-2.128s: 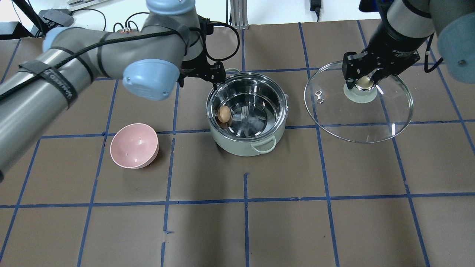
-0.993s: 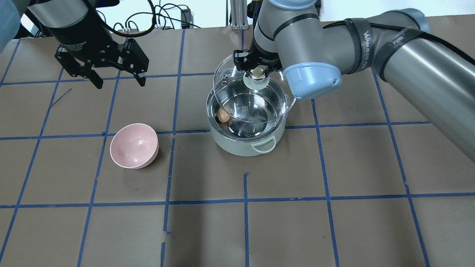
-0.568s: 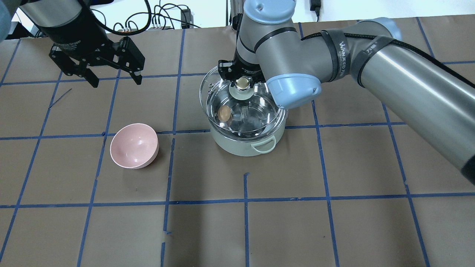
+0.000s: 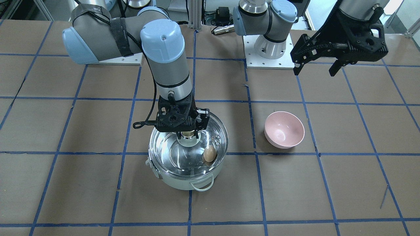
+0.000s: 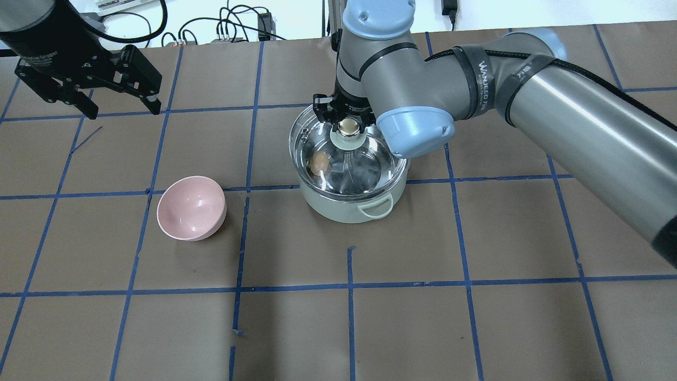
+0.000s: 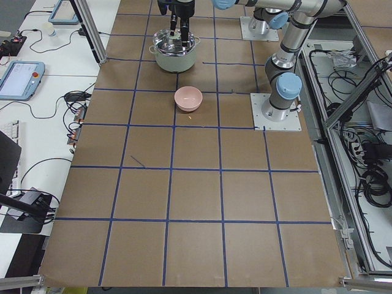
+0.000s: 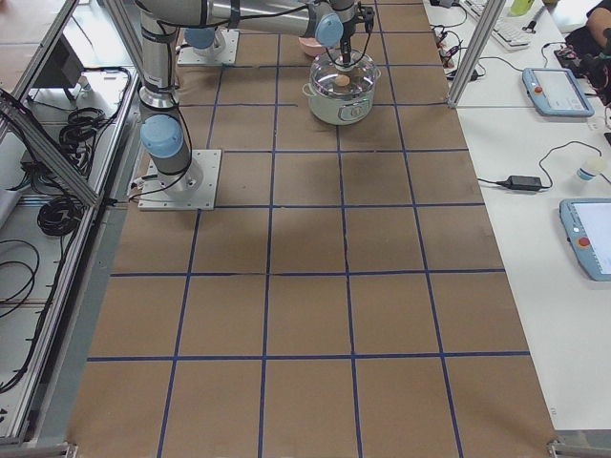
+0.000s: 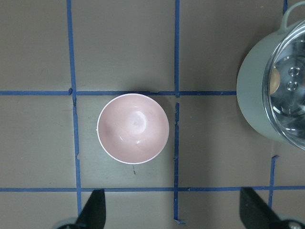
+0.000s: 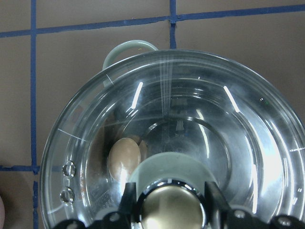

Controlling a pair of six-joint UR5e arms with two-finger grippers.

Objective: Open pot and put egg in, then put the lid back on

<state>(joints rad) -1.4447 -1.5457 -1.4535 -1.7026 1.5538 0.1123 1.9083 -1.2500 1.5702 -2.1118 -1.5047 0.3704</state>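
Note:
The mint-green pot [image 5: 344, 209] stands mid-table with the brown egg [image 5: 318, 162] inside, against its left wall. The glass lid [image 5: 365, 159] covers the pot's mouth; I cannot tell whether it rests fully on the rim. My right gripper [image 5: 347, 126] is shut on the lid's brassy knob, as the front view [image 4: 188, 133] and the right wrist view [image 9: 169, 210] also show. The egg [image 9: 125, 160] shows through the glass. My left gripper [image 5: 124, 111] is open and empty, raised at the far left, well away from the pot [image 8: 252, 95].
A pink bowl [image 5: 191, 207] sits empty to the left of the pot, directly below my left wrist camera [image 8: 133, 129]. The table is brown paper with a blue tape grid. The arm bases [image 4: 269, 49] stand at the robot's side.
My right gripper carried the lid from the right side of the table over the pot and lowered it. My left gripper drew back from the pot to the far left, open.

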